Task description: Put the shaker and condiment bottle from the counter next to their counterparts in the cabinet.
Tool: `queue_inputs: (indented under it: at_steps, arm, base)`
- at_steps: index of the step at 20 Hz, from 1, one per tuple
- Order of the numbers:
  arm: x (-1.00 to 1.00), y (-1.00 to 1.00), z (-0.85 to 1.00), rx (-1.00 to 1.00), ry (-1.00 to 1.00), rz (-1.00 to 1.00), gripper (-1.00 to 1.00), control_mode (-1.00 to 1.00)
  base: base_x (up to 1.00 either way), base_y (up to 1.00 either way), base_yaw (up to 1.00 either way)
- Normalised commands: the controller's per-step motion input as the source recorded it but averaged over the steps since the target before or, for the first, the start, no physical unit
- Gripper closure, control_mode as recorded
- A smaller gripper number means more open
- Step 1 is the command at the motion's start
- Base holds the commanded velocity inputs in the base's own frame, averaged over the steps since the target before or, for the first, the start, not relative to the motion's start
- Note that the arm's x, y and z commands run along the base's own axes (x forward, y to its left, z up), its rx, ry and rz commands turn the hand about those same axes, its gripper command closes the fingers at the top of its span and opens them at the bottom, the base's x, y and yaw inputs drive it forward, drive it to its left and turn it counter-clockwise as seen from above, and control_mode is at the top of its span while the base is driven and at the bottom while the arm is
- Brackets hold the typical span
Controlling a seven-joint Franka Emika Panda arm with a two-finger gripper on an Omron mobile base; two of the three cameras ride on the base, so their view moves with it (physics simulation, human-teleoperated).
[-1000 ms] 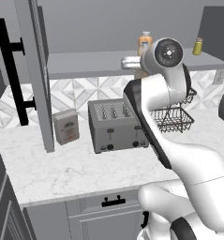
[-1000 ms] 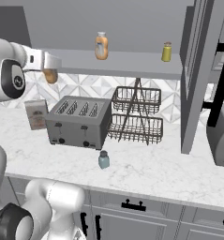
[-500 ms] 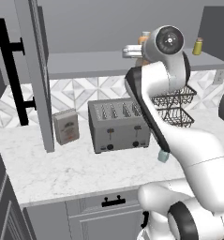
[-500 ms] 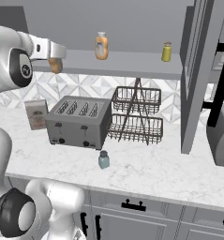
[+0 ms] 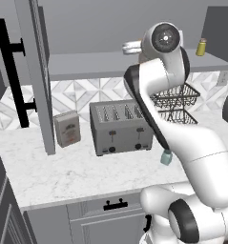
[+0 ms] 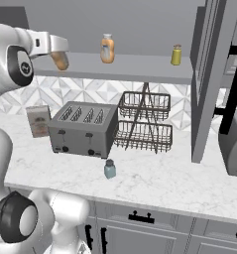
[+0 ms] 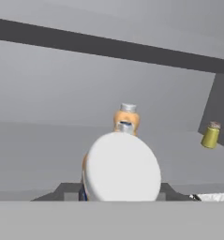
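My gripper (image 6: 60, 55) is shut on an orange condiment bottle (image 6: 59, 60), held at the left end of the cabinet shelf (image 6: 140, 68), about level with it. In the hand view the bottle's white cap (image 7: 122, 171) sits between the fingers of the gripper (image 7: 121, 189). Its orange counterpart (image 6: 107, 48) (image 7: 127, 117) stands farther along the shelf. The yellow-olive shaker (image 6: 176, 55) (image 5: 201, 47) (image 7: 210, 135) is near the shelf's right end. On the counter (image 6: 159, 181), the teal shaker (image 6: 109, 169) (image 5: 166, 157) stands in front of the toaster.
A grey toaster (image 6: 83, 129), a two-tier wire basket rack (image 6: 144, 121) and a small box (image 6: 38, 120) stand on the counter. An open cabinet door (image 5: 39, 76) hangs left of the shelf, another door (image 6: 207, 74) right. A dark appliance (image 6: 234, 149) sits far right.
The arm has lifted the orange bottle up and a little rightwards, from below shelf height to the left end of the shelf. Nothing else has moved.
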Motion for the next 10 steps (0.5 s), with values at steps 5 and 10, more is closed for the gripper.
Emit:
queue_inputs:
  at_steps: [5, 10]
  arm:
    - [0.01, 0.0, 0.0, -0.1, -0.08, 0.0, 1.0, -1.0]
    - [0.27, -0.07, -0.09, 0.0, 0.07, 0.0, 1.0, -1.0]
  base:
    - [0.0, 0.0, 0.0]
    - [0.0, 0.0, 0.0]
